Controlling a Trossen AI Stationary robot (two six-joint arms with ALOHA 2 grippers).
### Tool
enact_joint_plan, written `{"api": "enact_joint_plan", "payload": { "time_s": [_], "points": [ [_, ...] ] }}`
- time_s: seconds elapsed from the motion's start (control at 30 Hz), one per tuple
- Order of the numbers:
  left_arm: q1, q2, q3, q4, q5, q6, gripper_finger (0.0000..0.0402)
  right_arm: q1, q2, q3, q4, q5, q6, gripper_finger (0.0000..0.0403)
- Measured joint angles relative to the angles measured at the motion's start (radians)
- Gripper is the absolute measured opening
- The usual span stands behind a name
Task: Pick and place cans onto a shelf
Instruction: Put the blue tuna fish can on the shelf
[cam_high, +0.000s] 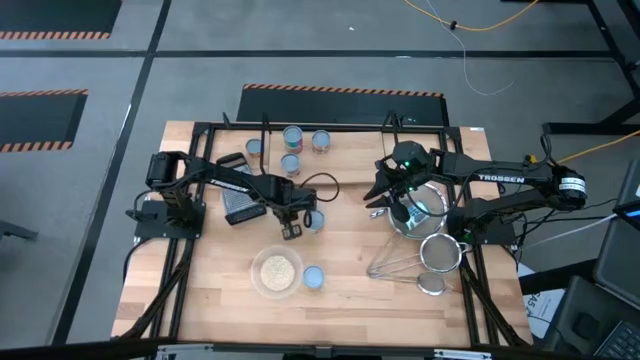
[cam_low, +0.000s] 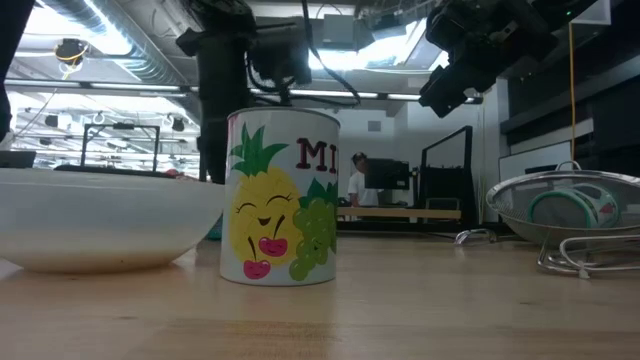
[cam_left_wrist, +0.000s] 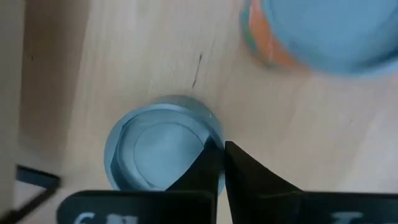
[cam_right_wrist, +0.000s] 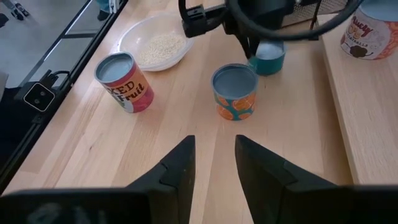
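Observation:
My left gripper (cam_high: 293, 226) is shut and points down over a short teal can with a blue-silver top (cam_left_wrist: 158, 149), which stands on the table and also shows in the right wrist view (cam_right_wrist: 268, 59). An orange-label can (cam_right_wrist: 234, 90) stands beside it (cam_high: 316, 220). A red fruit can (cam_right_wrist: 124, 81) stands near the front (cam_low: 280, 195). Several cans (cam_high: 292, 137) stand on the light-wood shelf (cam_high: 360, 145) at the far side. My right gripper (cam_right_wrist: 214, 155) is open and empty, raised at the right (cam_high: 392, 195). My left gripper comes at the teal can from above, pointing down. Its shut fingertips (cam_left_wrist: 211, 155) stand over the can's rim (cam_left_wrist: 208, 127) on the side toward the orange-label can. I cannot tell whether they touch it.
A clear bowl of pale grains (cam_high: 277, 270) stands near the front, beside the red can. A metal strainer bowl (cam_high: 425, 210) sits under my right arm, with smaller strainers (cam_high: 440, 252) nearer the front. A grey metal grater lies by my left arm.

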Motion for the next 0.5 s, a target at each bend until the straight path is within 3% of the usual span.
{"api": "enact_joint_plan", "payload": {
  "time_s": [0.23, 0.5],
  "points": [
    [0.012, 0.000, 0.037, 0.009, 0.001, -0.256, 0.0009, 0.000, 0.000, 0.000, 0.003, 0.000, 0.000, 0.0118],
    [0.049, 0.000, 0.037, 0.003, -0.004, -0.403, 0.0010, 0.000, 0.000, 0.000, 0.003, 0.000, 0.000, 0.0118]
  ]
}}
